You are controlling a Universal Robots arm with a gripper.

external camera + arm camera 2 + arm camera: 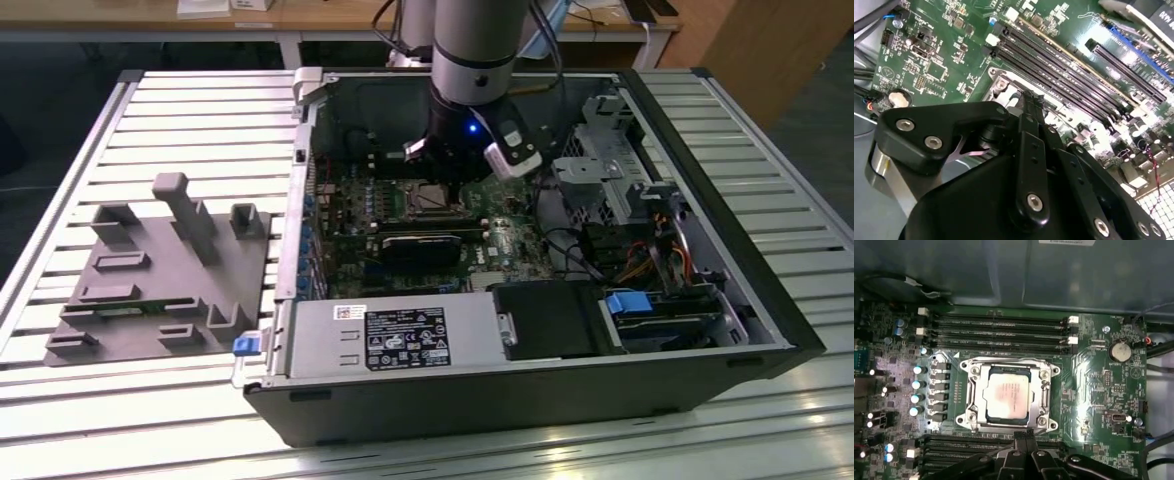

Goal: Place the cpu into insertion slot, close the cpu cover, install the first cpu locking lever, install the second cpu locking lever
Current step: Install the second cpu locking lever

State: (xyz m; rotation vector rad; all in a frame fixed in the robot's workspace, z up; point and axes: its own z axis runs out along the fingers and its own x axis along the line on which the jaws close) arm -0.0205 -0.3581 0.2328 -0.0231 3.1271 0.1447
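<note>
first wrist view has the cpu [1006, 397] seated in the insertion slot [970, 371] with the cpu cover [1043, 399] down around it, just ahead of the gripper [1024, 436], whose fingertips are pressed together on nothing at the socket's near edge.

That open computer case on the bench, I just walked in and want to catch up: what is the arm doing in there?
A single robot arm reaches down into the open computer case and works at the motherboard. Its gripper sits at the edge of the insertion slot, fingers closed together and holding nothing. The cpu already lies in the slot, and the cpu cover appears folded down around it, the chip showing through its window. Whether the locking levers are latched cannot be told.
</note>
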